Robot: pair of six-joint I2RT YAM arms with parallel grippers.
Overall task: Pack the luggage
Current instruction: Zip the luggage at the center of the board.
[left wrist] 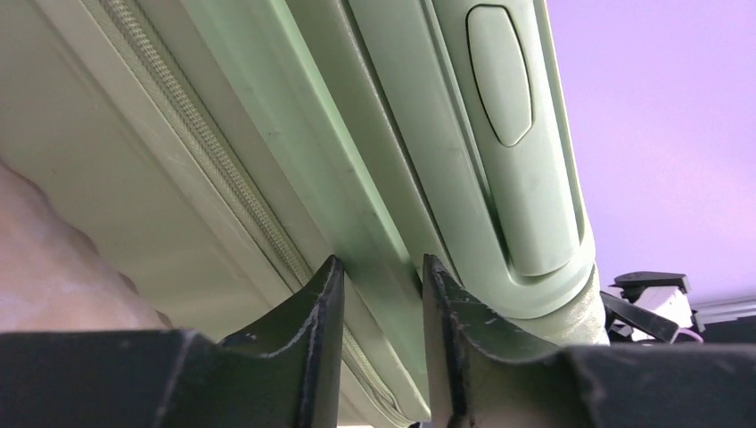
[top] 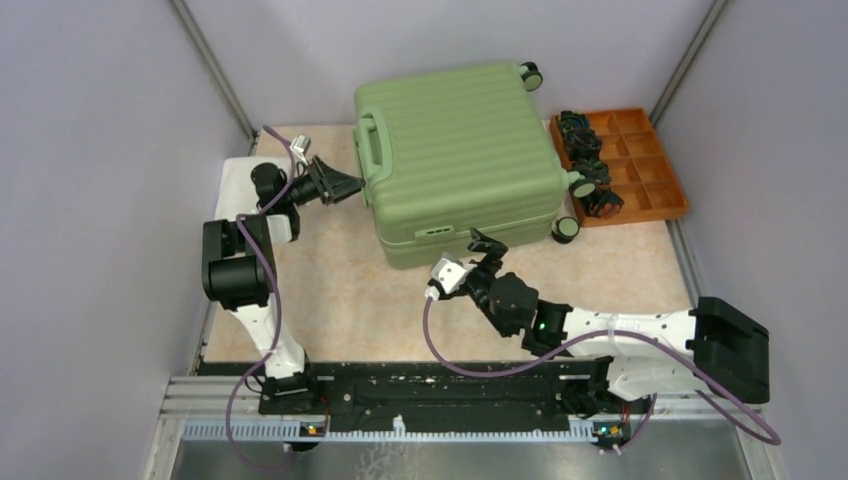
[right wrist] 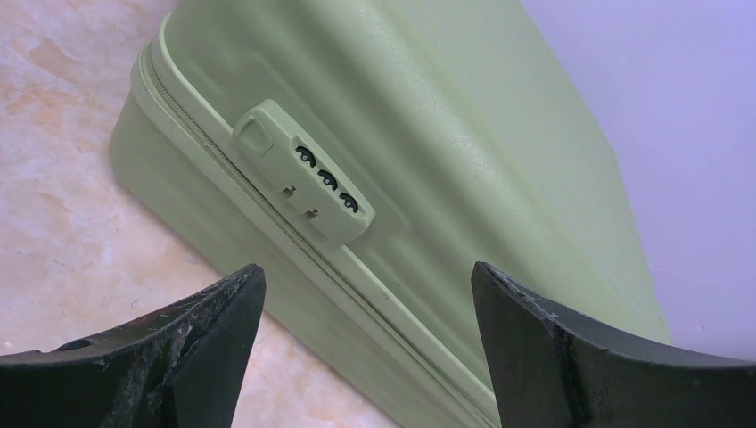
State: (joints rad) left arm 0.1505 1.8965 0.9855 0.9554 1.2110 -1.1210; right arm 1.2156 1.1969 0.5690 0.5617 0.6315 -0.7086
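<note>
Currently the luggage point(top: 455, 150) is closed and lying flat on the table point(top: 330, 290), centre-back, ribbed shell up. You can see three of its wheels: one point(top: 531, 75) at the far right corner and two point(top: 566, 228) on the right side near the orange tray point(top: 645, 165). The tray sits just beside the luggage on the right, with small black parts point(top: 590, 160) in its left compartments.

Your left gripper point(top: 355, 185) is at the left side of the luggage, right by the green handle point(top: 372, 150). In the left wrist view its jaws are narrow, and the fingertips point(left wrist: 321, 312) straddle the shell edge beside the zipper point(left wrist: 214, 152). Can't tell whether they actually pinch the shell or just sit against it.

Your right gripper point(top: 488, 250) is at the near side of the luggage, pointed at it. Its jaws are wide apart and holding nothing. The right wrist view shows the combination lock point(right wrist: 308, 174) and the zipper seam point(right wrist: 267, 209) framed between the fingers point(right wrist: 205, 330), with a gap to the shell and no contact visible.

The left arm is folded upright on the left side of the table. The right arm is stretched low across the front.
</note>
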